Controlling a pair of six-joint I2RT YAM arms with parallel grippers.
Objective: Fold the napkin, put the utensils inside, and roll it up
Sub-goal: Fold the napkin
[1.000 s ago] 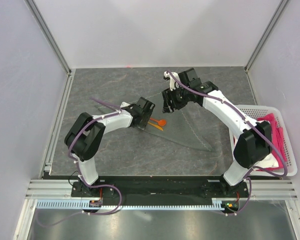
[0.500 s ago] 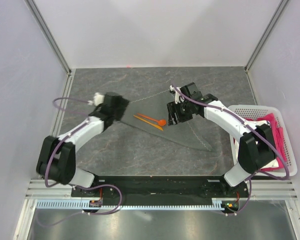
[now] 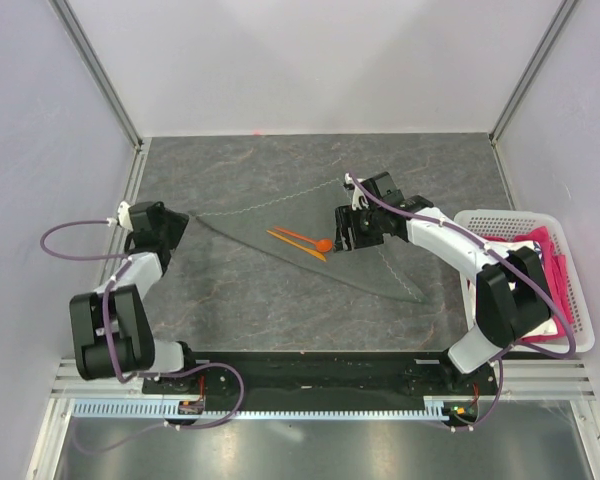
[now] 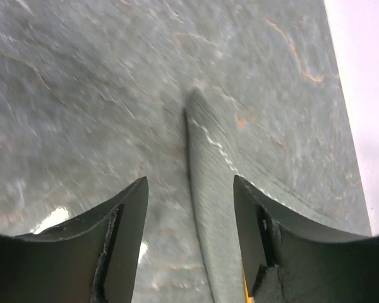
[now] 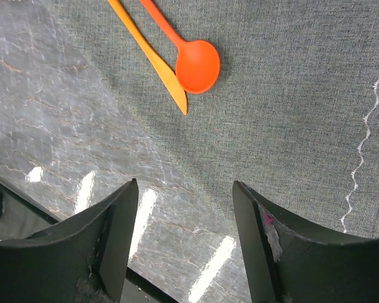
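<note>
Napkin (image 3: pixel 280 215): dark grey and spread flat on the grey stone-patterned table (image 3: pixel 240 300). It forms a long wedge, with its sharp tip pointing left and its broad end toward the right. A pale stitched hem shows along the far edge and on the right part.

Utensils: both orange and lying side by side on the napkin near its middle, by the near edge. The spoon (image 5: pixel 197 65) has its bowl toward the right arm. The flat pointed utensil (image 5: pixel 153 60) lies just beside it, almost parallel. No finger touches either one.

Left claw (image 4: pixel 189 183): at the table's left side, facing the napkin's pointed tip. The jaws are spread apart and nothing is between them. The wrist view shows the tip lying on the table in line with the gap, slightly nearer the right-hand finger. Contact with the cloth cannot be confirmed.

Right claw (image 5: pixel 184 186): over the right part of the napkin, just beside the spoon bowl. The jaws are parted and nothing is gripped. Between the fingers (image 5: pixel 117 233) the wrist view shows cloth and bare table.

At the right edge, a white basket (image 3: pixel 510 215) holds pink fabric (image 3: pixel 545 245), well apart from the napkin.
</note>
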